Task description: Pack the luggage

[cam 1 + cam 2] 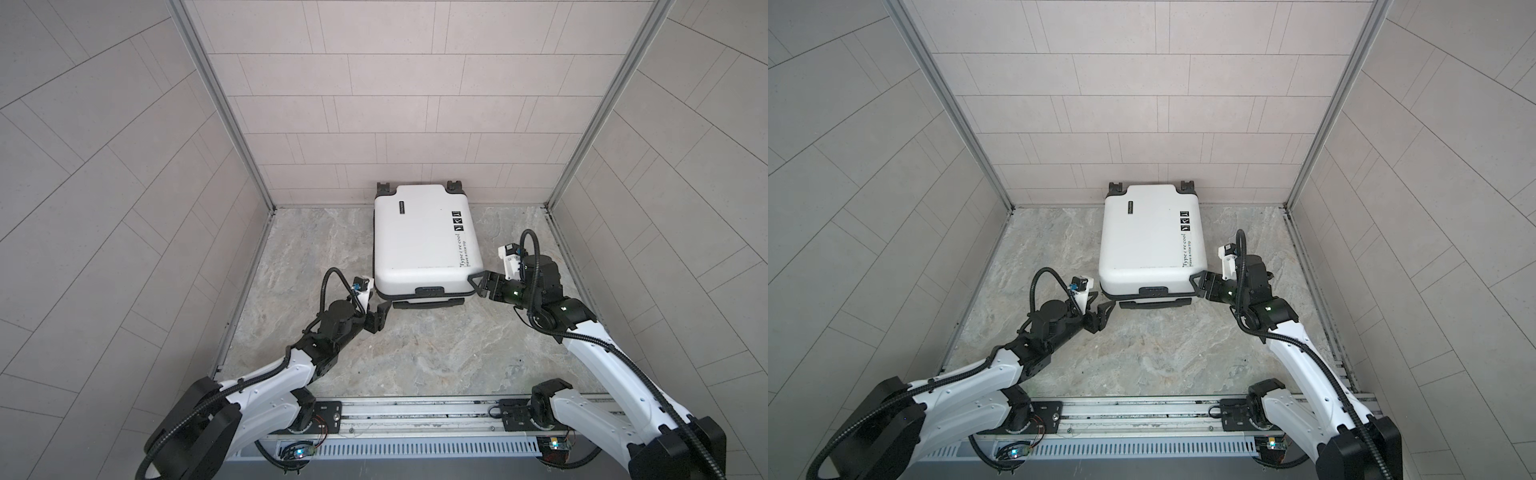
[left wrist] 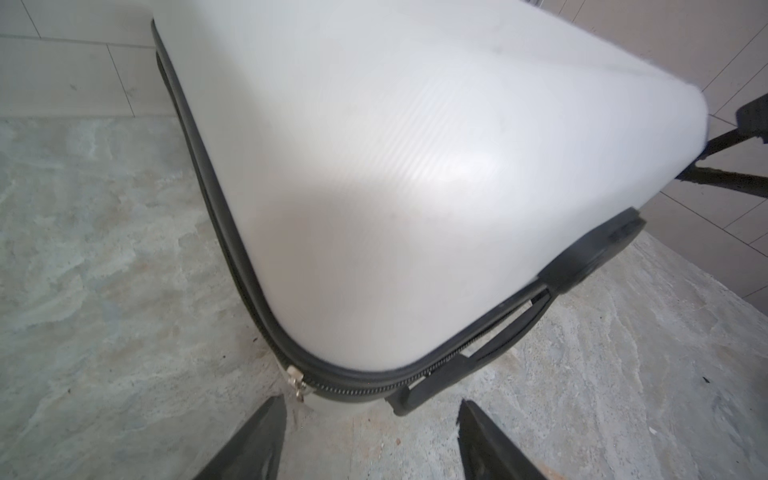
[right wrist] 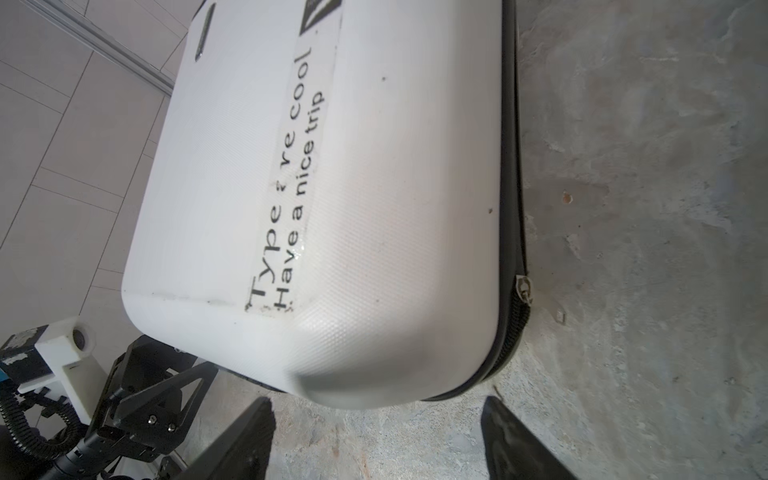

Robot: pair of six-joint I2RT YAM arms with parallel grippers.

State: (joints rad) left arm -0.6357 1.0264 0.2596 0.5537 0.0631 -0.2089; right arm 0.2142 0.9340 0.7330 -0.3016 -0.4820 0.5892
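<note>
**Luggage (image 1: 424,241) lying shut by the back wall**

The left jaws are hovering spread and empty beside its near left corner. The luggage is resting flat on the floor (image 1: 415,353), wheels toward the wall. The right jaws are hovering spread, empty, beside its near right corner.

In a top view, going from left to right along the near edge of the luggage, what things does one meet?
First the left gripper, then the black handle of the luggage, then the right gripper.
</note>
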